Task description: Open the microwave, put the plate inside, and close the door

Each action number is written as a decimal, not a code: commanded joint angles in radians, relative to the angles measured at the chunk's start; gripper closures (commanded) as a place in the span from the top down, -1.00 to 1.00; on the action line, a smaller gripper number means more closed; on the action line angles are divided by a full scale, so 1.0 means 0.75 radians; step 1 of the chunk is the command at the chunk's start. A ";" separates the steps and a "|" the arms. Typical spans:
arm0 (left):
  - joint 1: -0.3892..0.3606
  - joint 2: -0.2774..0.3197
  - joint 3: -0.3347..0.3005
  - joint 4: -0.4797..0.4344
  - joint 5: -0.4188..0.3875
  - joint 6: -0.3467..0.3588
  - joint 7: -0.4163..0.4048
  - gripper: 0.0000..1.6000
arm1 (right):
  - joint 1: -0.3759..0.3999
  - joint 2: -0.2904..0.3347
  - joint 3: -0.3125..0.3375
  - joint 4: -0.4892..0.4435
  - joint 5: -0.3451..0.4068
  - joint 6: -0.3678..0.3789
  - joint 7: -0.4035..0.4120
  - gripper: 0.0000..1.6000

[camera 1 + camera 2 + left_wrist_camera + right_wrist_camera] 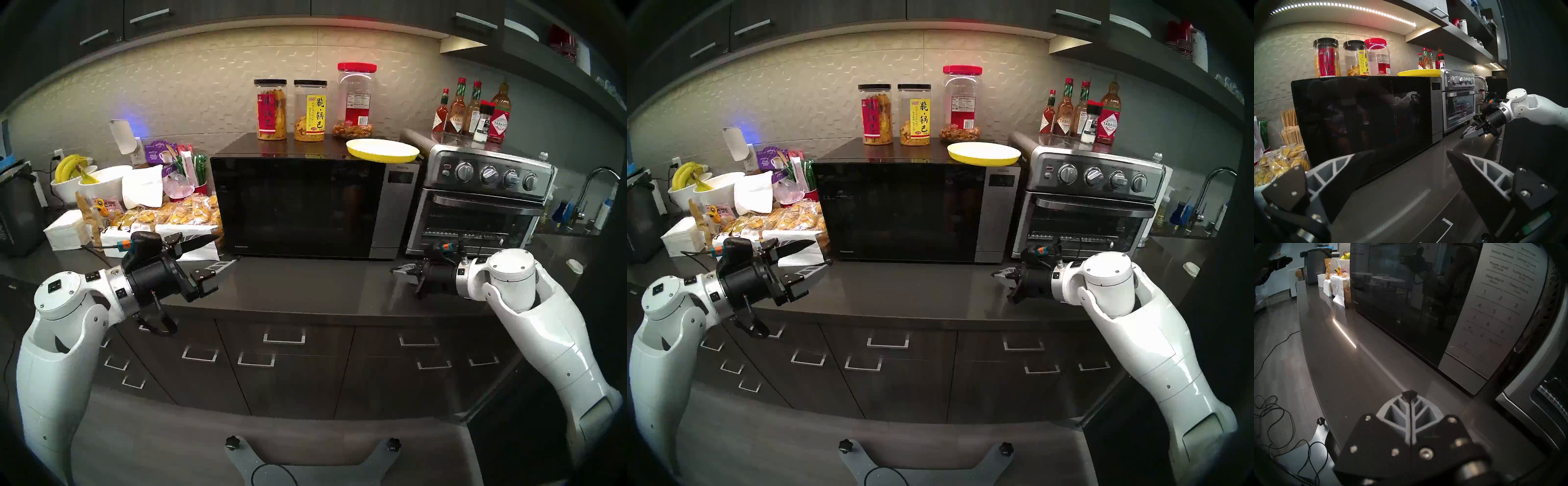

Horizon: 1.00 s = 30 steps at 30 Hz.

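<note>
Near the bench's front edge, the left end effector hovered with fingers spread apart and empty; toward the right end, the right end effector hovered with fingers pressed together, gripping nothing. Behind them the microwave stood along the rear edge, its door shut. The plate rested on the microwave's top right corner, beside the toaster oven.
</note>
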 commanded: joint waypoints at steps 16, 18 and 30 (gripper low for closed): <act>-0.001 0.003 -0.003 -0.013 -0.001 0.000 -0.003 1.00 | 0.153 -0.063 -0.091 0.034 -0.104 0.037 -0.054 -1.00; -0.001 0.003 -0.003 -0.013 -0.001 0.000 -0.003 1.00 | 0.159 -0.067 -0.095 0.036 -0.110 0.043 -0.058 -1.00; -0.001 0.003 -0.003 -0.013 -0.001 0.000 -0.003 1.00 | 0.212 -0.109 -0.118 0.096 -0.160 0.061 -0.089 -1.00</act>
